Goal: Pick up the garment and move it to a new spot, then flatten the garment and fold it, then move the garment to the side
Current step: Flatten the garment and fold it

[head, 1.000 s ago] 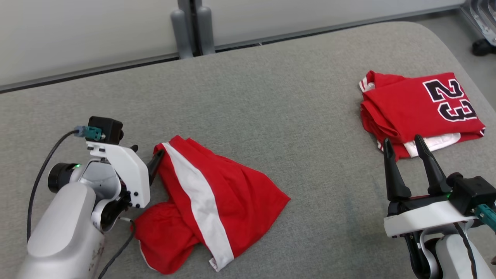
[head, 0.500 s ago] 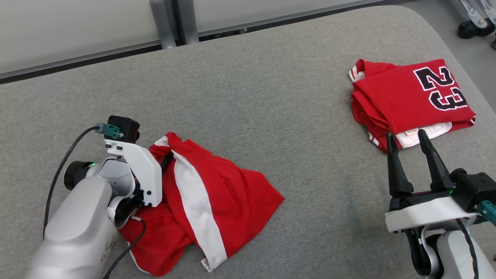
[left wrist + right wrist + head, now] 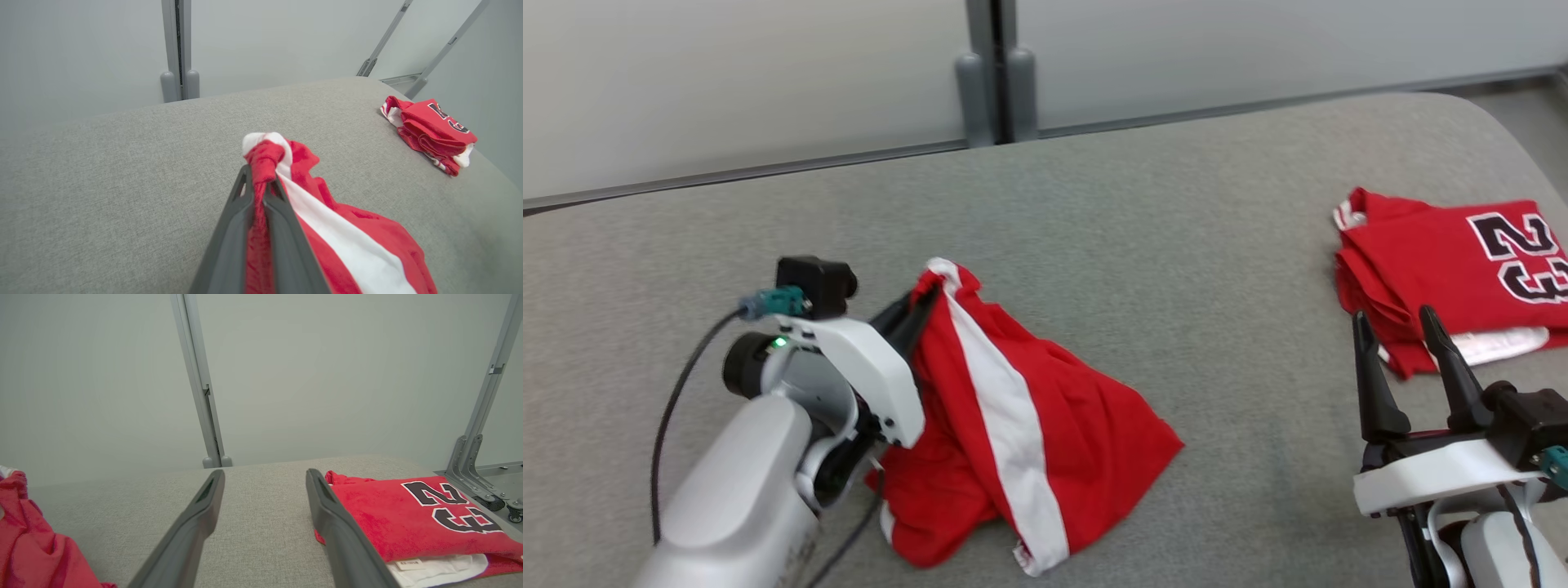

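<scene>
A: Left gripper (image 3: 258,179): both dark fingers are pressed together with a bunch of red cloth pinched between them, seen clearly in the left wrist view. Clenched on the garment (image 3: 1029,408).

B: Noted. Which part of it?

A: The end of its white stripe (image 3: 1005,408), at the upper corner. That corner is raised at the fingertips. The rest slopes down to the robot's right and seems to lie crumpled on the grey padded surface (image 3: 1135,245), though the arm hides the near edge, so I can't confirm contact there.

B: Right gripper (image 3: 1393,314)?

A: Fingers spread wide, nothing between them. It sits at the lower right of the head view, tips pointing away from the robot and apart from any cloth.

B: Beyond it?

A: A folded red jersey (image 3: 1445,269) with a black "23", a white layer showing under its near edge. It lies on the same surface, just past the right fingertips and well apart from the garment.

B: Background?

A: A grey post (image 3: 996,98) against a pale wall (image 3: 727,82), behind the surface's far edge.
</scene>
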Motion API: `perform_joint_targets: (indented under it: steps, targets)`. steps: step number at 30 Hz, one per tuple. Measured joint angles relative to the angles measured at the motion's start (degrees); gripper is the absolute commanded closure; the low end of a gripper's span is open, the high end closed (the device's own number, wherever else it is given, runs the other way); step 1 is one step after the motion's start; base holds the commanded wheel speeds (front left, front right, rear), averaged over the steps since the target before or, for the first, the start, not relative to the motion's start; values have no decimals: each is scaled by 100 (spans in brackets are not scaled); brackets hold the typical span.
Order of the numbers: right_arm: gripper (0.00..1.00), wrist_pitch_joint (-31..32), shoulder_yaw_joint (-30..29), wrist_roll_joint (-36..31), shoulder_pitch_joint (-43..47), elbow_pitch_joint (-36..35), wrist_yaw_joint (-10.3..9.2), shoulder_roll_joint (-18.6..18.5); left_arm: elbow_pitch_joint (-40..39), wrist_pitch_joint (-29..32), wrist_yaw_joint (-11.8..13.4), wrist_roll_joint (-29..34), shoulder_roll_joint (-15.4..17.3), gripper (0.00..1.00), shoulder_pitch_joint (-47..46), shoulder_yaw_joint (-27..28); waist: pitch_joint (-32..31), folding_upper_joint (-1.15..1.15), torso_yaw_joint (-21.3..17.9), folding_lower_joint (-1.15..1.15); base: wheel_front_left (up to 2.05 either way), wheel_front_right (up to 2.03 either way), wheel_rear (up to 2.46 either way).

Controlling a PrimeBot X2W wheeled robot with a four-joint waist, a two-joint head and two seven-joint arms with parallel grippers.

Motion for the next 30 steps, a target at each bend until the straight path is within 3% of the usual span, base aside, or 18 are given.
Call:
perform_joint_targets:
  steps: [4, 13, 16, 20, 30]
  targets:
    - [0, 0, -47, 19, 92, 33, 0, -65, -876, -10, 183, -129, 47, 100, 602, 30, -172, 0, 353, 0, 0, 0, 0]
    - [0, 0, -43, 58, 214, 112, 0, -87, -2680, 182, 1009, -165, 463, 100, 2131, 77, -484, 0, 1026, 0, 0, 0, 0]
    - [0, 0, -40, 59, 235, 124, 0, -77, -2998, 243, 1177, -325, 481, 100, 2652, 80, -555, 0, 1167, 0, 0, 0, 0]
    - [0, 0, -20, 76, 263, 144, 0, -73, -2964, 205, 1414, -282, 582, 100, 3055, 88, -603, 0, 1279, 0, 0, 0, 0]
    - [0, 0, 43, 105, 288, 178, 0, -110, -2064, -205, 1559, -240, 504, 100, 3306, 151, -663, 0, 1259, 0, 0, 0, 0]
